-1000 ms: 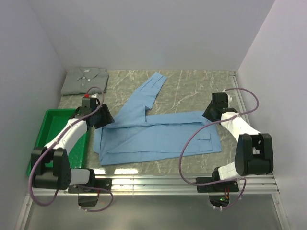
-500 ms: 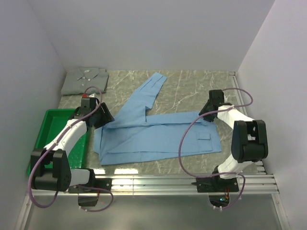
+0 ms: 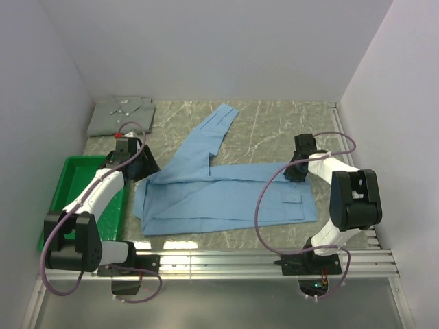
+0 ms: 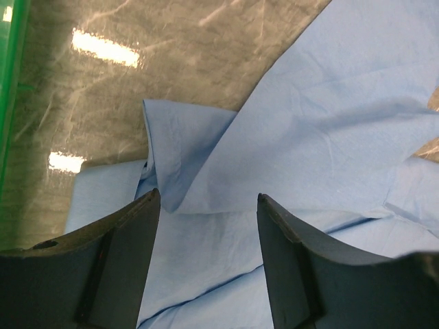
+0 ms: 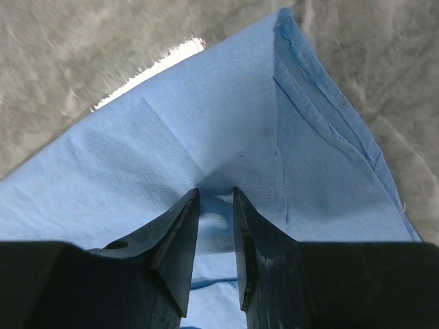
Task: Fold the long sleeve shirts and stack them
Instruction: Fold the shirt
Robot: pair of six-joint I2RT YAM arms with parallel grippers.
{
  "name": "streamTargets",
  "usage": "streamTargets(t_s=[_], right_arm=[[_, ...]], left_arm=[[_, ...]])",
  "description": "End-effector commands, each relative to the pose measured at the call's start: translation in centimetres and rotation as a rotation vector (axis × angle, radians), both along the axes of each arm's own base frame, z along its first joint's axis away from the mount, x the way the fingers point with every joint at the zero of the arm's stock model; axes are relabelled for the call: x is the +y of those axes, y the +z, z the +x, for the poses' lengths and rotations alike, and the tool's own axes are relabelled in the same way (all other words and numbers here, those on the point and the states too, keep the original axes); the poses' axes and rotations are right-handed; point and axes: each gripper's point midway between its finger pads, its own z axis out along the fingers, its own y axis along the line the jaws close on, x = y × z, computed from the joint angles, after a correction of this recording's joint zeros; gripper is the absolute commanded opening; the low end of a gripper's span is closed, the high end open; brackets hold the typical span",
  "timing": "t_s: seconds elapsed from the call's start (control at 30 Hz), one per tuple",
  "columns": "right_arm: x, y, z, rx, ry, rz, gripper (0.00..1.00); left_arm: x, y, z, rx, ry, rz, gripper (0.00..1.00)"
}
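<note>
The light blue long sleeve shirt (image 3: 226, 195) lies spread flat mid-table, one sleeve (image 3: 218, 123) running toward the back. The pale grey-green shirt (image 3: 120, 113) sits folded at the back left. My left gripper (image 3: 147, 166) hovers over the blue shirt's upper left corner; in the left wrist view it (image 4: 207, 199) is open, with a folded flap of cloth (image 4: 178, 147) just ahead. My right gripper (image 3: 295, 171) presses on the shirt's upper right corner. In its wrist view the jaws (image 5: 216, 192) stand narrowly apart, a pucker of blue cloth (image 5: 226, 171) rising between the tips.
A green plastic tray (image 3: 68, 205) lies along the left side, beside the left arm. White walls close in left, back and right. A metal rail (image 3: 260, 260) runs along the near edge. Bare marbled tabletop (image 3: 274, 123) shows behind the blue shirt.
My right gripper has moved left onto the shirt's upper right corner and its jaws have narrowed. My left gripper has crept slightly toward the back.
</note>
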Motion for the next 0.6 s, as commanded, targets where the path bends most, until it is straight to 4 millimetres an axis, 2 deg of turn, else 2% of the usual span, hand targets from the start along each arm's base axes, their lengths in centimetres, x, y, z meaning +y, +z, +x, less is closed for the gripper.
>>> streamTargets(t_s=[0.0,0.17,0.37,0.4,0.5,0.57], right_arm=[[-1.0,0.7,-1.9,0.041,0.045,-0.113,0.34],[0.7,3.6,-0.6,-0.033,0.130,-0.184,0.34],[2.9,6.7,0.7,-0.175,0.182,-0.157,0.34],[3.3,6.7,0.6,-0.184,0.197,-0.143,0.34],[4.9,7.7,0.8,-0.237,0.250,-0.071,0.35],[6.6,8.5,0.8,-0.276,0.304,-0.004,0.38]], left_arm=[[0.1,1.5,1.3,-0.038,-0.017,0.026,0.64],[-0.1,0.6,1.5,-0.018,0.003,0.000,0.64],[-0.2,-0.7,2.4,0.007,0.054,-0.025,0.59],[-0.3,-1.0,2.6,0.011,0.056,-0.030,0.59],[-0.7,-0.8,3.5,0.003,0.043,-0.045,0.59],[-1.8,0.5,4.7,-0.047,-0.042,-0.065,0.62]])
